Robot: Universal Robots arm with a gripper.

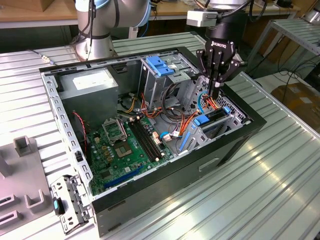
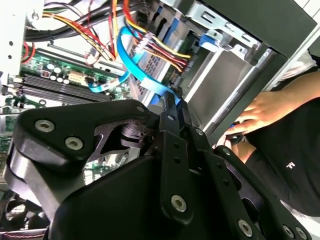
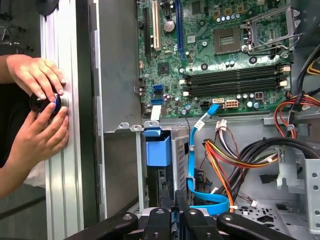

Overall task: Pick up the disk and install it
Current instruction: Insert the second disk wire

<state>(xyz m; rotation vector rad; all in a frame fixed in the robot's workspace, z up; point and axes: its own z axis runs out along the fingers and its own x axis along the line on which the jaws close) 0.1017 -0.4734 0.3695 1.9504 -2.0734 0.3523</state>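
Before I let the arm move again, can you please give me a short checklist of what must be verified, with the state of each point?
1. Gripper lined up with the disk: ok, it hangs directly over it in the exterior view.
2. Disk fully seated in the drive cage: cannot tell; it stands in the slot, but its depth is hidden.
3. Blue data cable away from the disk: not ok, it runs down close beside it.
4. Person's hands outside the case: ok, they rest on the table, but near the case wall.
5. Orange and yellow wires apart from the disk: ok.
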